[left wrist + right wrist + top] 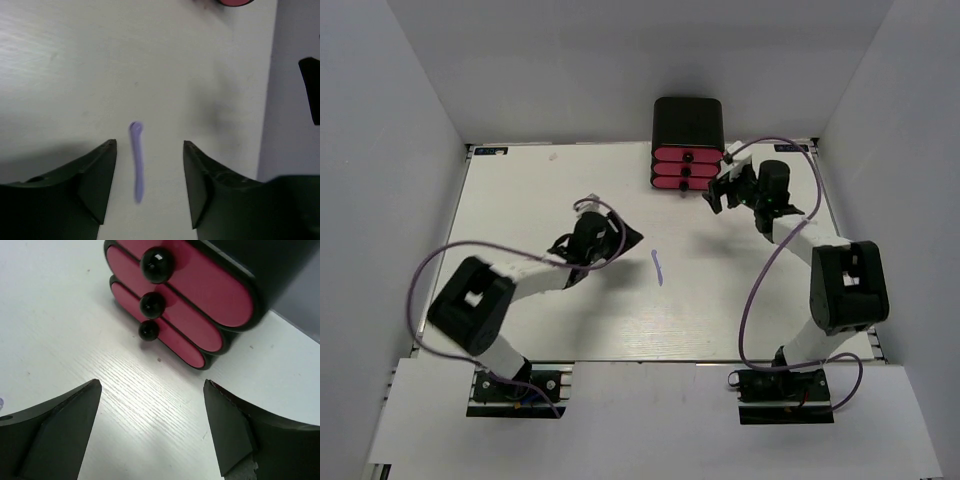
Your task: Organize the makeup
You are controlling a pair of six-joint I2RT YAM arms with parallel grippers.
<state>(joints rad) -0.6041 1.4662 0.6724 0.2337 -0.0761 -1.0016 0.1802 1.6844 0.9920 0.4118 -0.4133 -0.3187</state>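
White counter: purple stick lies centred under your left hand, open. Judged step: picking it. Next: lower, close squarely. Your right hand, open, faces drawer box.

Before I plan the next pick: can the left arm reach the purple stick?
Probably yes: the left arm has its jaws open, and the purple stick lies alone between them in its wrist view.

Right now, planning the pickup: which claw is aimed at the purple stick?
The left claw: its view shows the purple stick between its open fingers; the right claw faces the drawers.
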